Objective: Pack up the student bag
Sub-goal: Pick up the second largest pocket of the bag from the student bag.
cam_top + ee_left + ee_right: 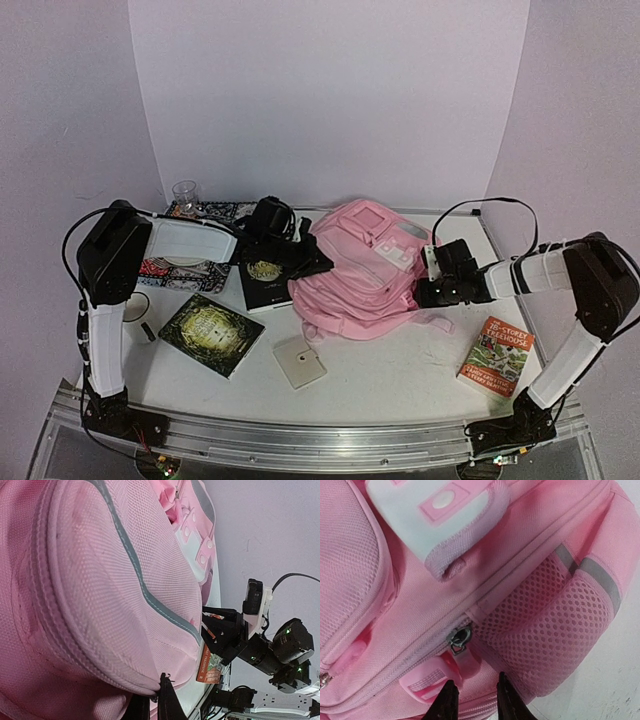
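Observation:
The student bag (360,272) is a big pale-pink backpack lying in the middle of the table. My left gripper (318,262) is at its left edge. In the left wrist view this gripper (159,687) is shut on the bag's piped seam (100,645). My right gripper (420,292) is at the bag's right side, beside the mesh pocket (555,630). In the right wrist view it (476,687) stands open, its fingertips pressed against the fabric. The metal zipper slider with its pink pull tab (462,650) lies just ahead of the gap between them.
A dark book (265,272) and a green book (210,333) lie left of the bag. A white square item (299,361) sits in front of it. An orange book (497,356) lies at the front right. A glass (185,195) and patterned items (215,212) stand at the back left.

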{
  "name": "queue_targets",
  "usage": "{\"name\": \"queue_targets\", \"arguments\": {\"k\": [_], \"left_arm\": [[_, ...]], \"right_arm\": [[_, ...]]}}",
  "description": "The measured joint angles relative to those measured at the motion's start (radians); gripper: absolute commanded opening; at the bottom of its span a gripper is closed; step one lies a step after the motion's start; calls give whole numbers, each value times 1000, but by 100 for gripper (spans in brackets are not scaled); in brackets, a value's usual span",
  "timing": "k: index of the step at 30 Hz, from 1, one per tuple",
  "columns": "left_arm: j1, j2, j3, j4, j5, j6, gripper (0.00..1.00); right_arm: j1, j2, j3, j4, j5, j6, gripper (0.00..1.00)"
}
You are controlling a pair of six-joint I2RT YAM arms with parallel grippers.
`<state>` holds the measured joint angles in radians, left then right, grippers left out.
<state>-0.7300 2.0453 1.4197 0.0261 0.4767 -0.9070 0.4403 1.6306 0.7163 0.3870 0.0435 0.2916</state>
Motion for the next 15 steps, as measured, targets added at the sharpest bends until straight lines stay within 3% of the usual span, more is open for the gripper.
{"name": "queue_targets", "arguments": {"k": [15], "left_arm": [[0,0,0,0,0,2,4]], "right_arm": [[-31,33,33,50,-57,3,29]]}}
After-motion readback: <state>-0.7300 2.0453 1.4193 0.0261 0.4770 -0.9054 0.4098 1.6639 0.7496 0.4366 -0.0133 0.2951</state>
